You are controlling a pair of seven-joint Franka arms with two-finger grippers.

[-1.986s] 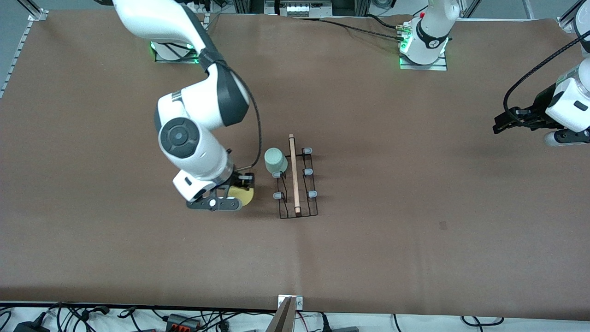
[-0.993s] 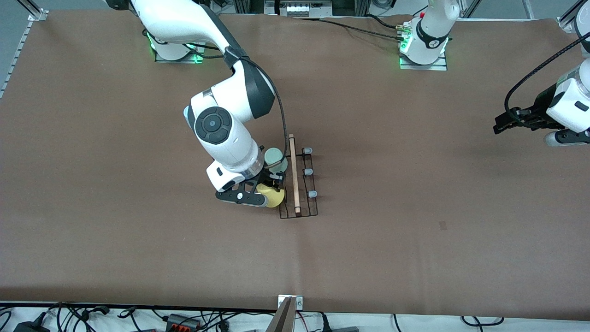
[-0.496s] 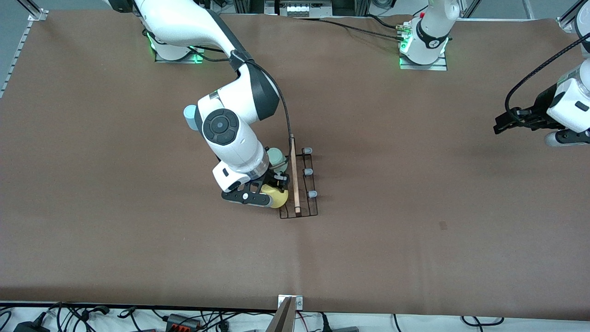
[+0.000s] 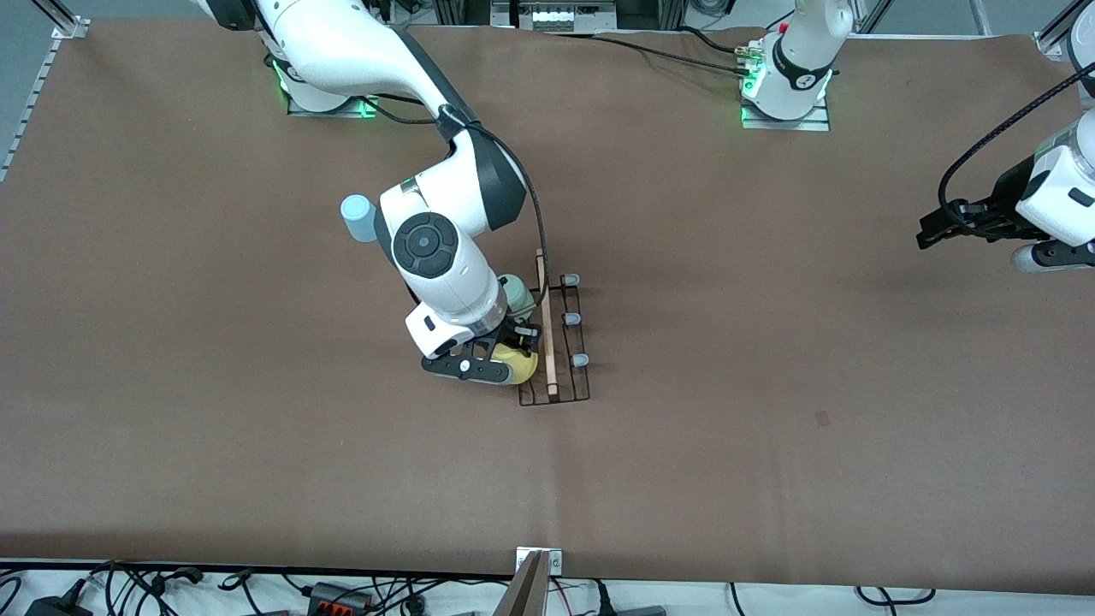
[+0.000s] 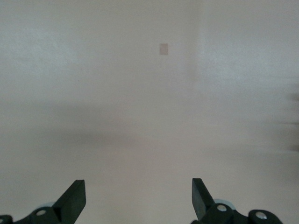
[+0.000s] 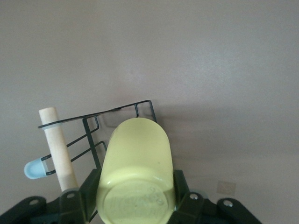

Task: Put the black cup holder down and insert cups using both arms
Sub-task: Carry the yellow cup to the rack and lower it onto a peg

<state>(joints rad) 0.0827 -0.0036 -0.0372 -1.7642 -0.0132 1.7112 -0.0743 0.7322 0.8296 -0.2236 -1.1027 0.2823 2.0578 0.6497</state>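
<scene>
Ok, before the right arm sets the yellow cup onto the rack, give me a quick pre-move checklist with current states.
1. Right gripper gripping the yellow cup: ok, fingers on both sides.
2. Yellow cup over the black cup holder, at its end nearer the front camera: ok.
3. Cup mouth lined up with a peg: cannot tell, hidden by the cup.
4. Mint green cup seated on the rack: ok.
5. Left gripper open, waiting at the left arm's end: ok.
6. Light blue cup placed: not ok, standing on the table.

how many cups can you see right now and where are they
3. The yellow cup is in the right gripper over the black cup holder. The mint green cup sits on the holder. The light blue cup stands on the table beside the right arm.
</scene>
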